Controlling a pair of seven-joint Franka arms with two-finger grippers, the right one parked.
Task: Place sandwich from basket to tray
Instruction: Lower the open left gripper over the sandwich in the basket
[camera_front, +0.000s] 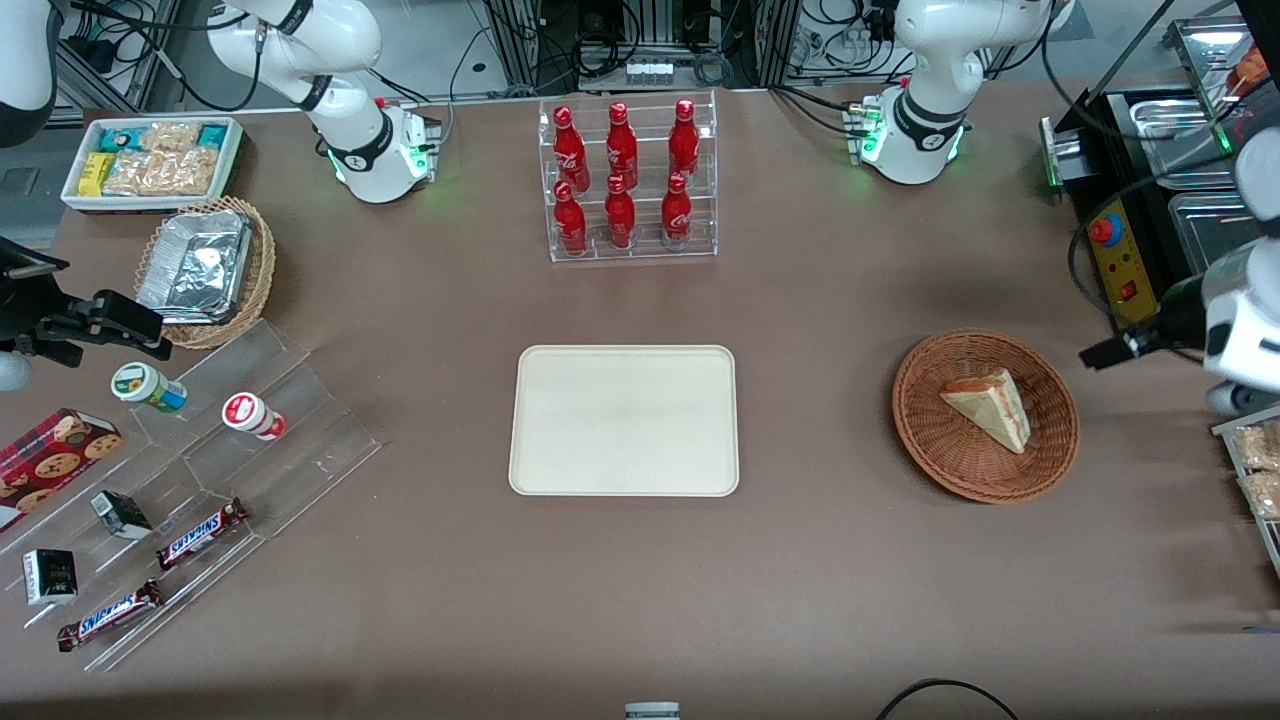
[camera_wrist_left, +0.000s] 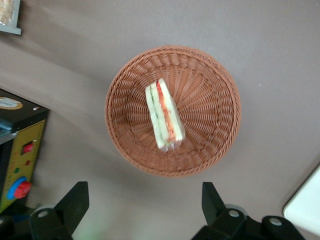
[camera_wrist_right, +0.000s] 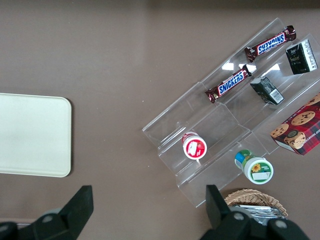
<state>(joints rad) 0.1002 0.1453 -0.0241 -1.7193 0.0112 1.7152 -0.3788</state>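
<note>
Gripper (camera_wrist_left: 142, 202) (fingers spread, empty) high above sandwich (camera_wrist_left: 164, 115) in basket (camera_wrist_left: 210, 85).

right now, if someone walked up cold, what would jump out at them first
Probably the rack of red bottles, bright against the brown table, farther from the front camera than the bare cream tray. Next, the sandwich lying alone in the reddish-brown basket toward the working arm's end. The gripper hovers open above the basket, holding nothing.
</note>
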